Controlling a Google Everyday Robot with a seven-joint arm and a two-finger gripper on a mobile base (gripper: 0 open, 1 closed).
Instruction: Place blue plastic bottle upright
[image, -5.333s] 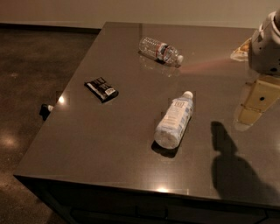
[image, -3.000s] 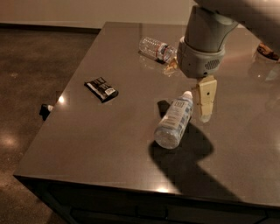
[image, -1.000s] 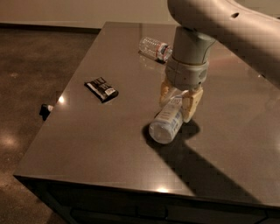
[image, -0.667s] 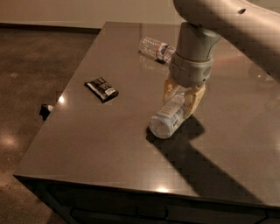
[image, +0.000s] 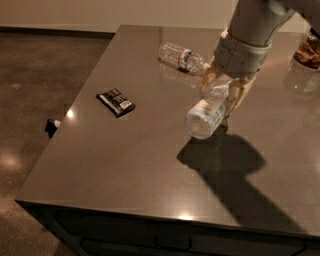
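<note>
The blue plastic bottle (image: 207, 112) is a clear bluish bottle with a pale label. It hangs tilted above the table, its base pointing toward the camera and lower left, its cap end hidden between the fingers. My gripper (image: 223, 89) comes down from the upper right and is shut on the bottle's upper part, holding it off the brown table (image: 150, 165). The bottle's shadow lies on the table below and to the right.
A clear ribbed bottle with a red-and-blue band (image: 181, 56) lies on its side at the back of the table. A small dark snack packet (image: 115, 101) lies at the left. A bowl-like thing (image: 308, 51) sits at the right edge.
My gripper has closed on the bottle and lifted it off the table. The bottle now hangs tilted instead of lying flat.
</note>
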